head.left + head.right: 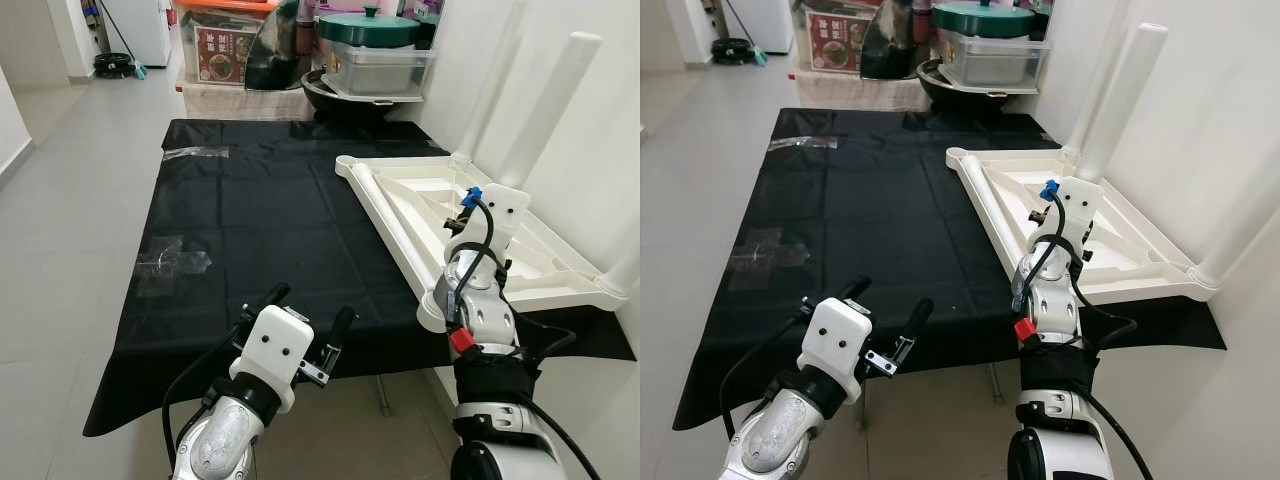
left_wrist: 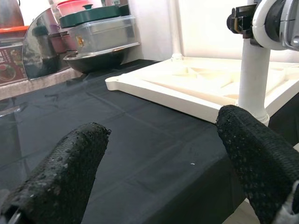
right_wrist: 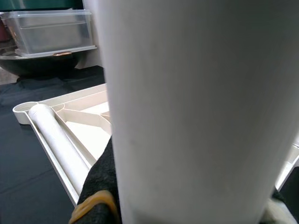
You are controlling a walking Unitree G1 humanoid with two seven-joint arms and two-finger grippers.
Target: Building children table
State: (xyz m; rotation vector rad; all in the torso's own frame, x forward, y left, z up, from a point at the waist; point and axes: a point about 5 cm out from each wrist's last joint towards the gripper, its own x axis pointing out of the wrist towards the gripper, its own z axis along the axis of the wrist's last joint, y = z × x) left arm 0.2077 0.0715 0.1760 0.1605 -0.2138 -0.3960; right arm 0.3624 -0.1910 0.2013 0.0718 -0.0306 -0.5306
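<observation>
The right gripper [image 1: 1065, 225] clamps a white table leg [image 2: 254, 74] upright at the upturned tabletop's [image 1: 420, 195] near corner, apparently being seated in its socket. The left gripper [image 1: 308, 318] hovers wide open over the black sheet [image 1: 250, 240] beside the tabletop; next, likely, twisting the leg home.

The right tool [image 1: 468, 200] is masked by its own white wrist housing, so the state of its fingers cannot be read. In the right wrist view, a white table leg [image 3: 196, 112] looms blurred against the lens and runs off the picture's edges, concealing much of the upturned white tabletop [image 3: 88, 135]. One dark fingertip [image 3: 100, 186] peeks out beside it. Clear plastic wrappers [image 1: 172, 258] on the black table sheet [image 1: 260, 230] are too faint to identify. The stacked storage boxes [image 1: 375, 50] at the far wall are cropped by the top edge, their contents unreadable.
</observation>
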